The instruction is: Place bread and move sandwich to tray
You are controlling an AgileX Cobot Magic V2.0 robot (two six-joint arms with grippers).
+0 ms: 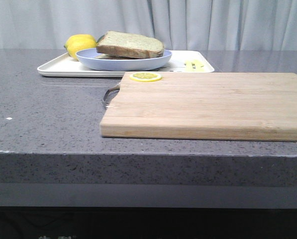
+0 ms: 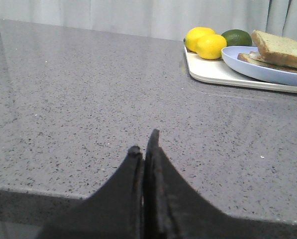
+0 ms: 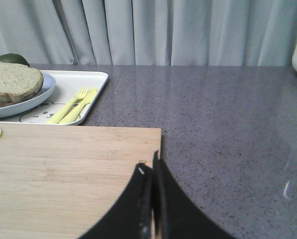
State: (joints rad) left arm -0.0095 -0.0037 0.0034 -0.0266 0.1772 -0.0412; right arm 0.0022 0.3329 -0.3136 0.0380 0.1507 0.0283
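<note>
The thick bread slice [image 1: 131, 45] lies on top of the sandwich on the round light-blue plate [image 1: 123, 60], which stands on the white tray [image 1: 58, 67] at the back left. The bread [image 2: 281, 50] and plate [image 2: 247, 67] also show in the left wrist view, and the bread [image 3: 11, 80] and tray [image 3: 83, 82] in the right wrist view. The egg is hidden. My left gripper [image 2: 144, 144] is shut and empty over the bare counter, far from the tray. My right gripper [image 3: 149, 167] is shut and empty over the cutting board's right edge. Neither arm shows in the front view.
A wooden cutting board [image 1: 208, 104] lies front and centre with a lemon slice [image 1: 146, 76] on its far left corner. Two lemons [image 2: 205, 42] and a lime [image 2: 237, 37] sit on the tray's left end. A yellow fork and knife [image 3: 73, 105] lie on its right end.
</note>
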